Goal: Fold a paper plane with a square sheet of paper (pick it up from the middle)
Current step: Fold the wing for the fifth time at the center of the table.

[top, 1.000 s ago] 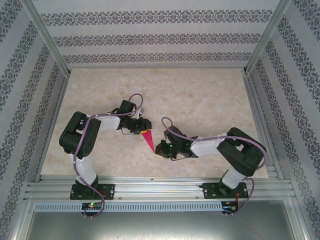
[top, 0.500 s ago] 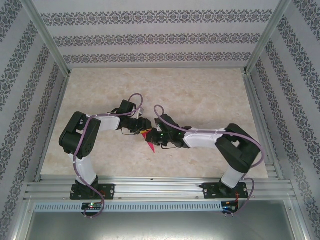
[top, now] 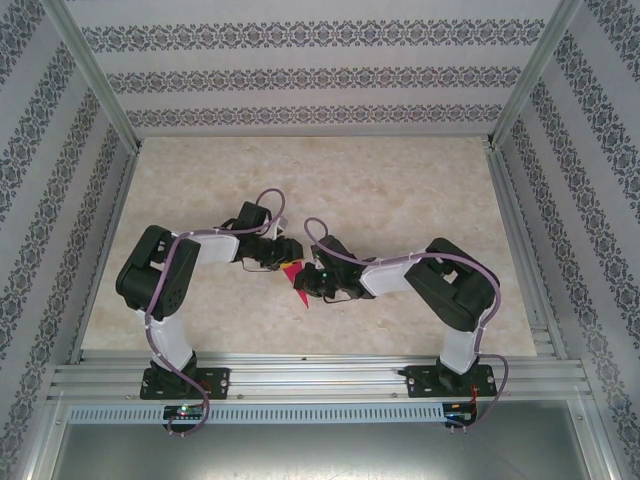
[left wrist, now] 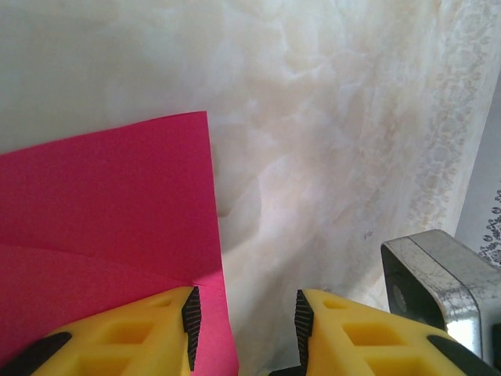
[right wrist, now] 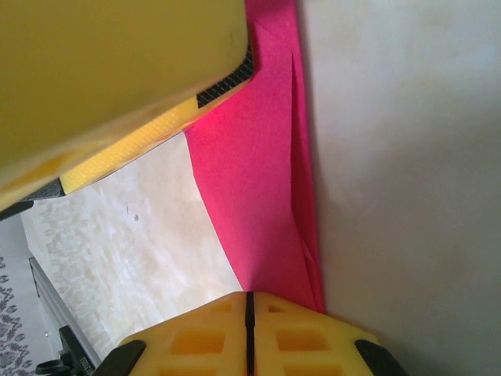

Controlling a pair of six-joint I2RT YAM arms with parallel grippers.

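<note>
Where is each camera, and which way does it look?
Top: above and behind, facing down at the table; both arms, left gripper and right gripper show.
Left wrist: on the left arm, facing past its open fingers along the table.
Right wrist: on the right arm, past its shut fingers.
All share the pink paper.

Bright, even, diffuse light; faint soft shadows; wrist views blurry up close.

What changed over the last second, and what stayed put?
The right gripper swung leftward, from beside the pink paper's tip onto it, jaws shut, hiding part of it. The left gripper stayed at the paper's wide end, jaws apart; paper unmoved.
</note>
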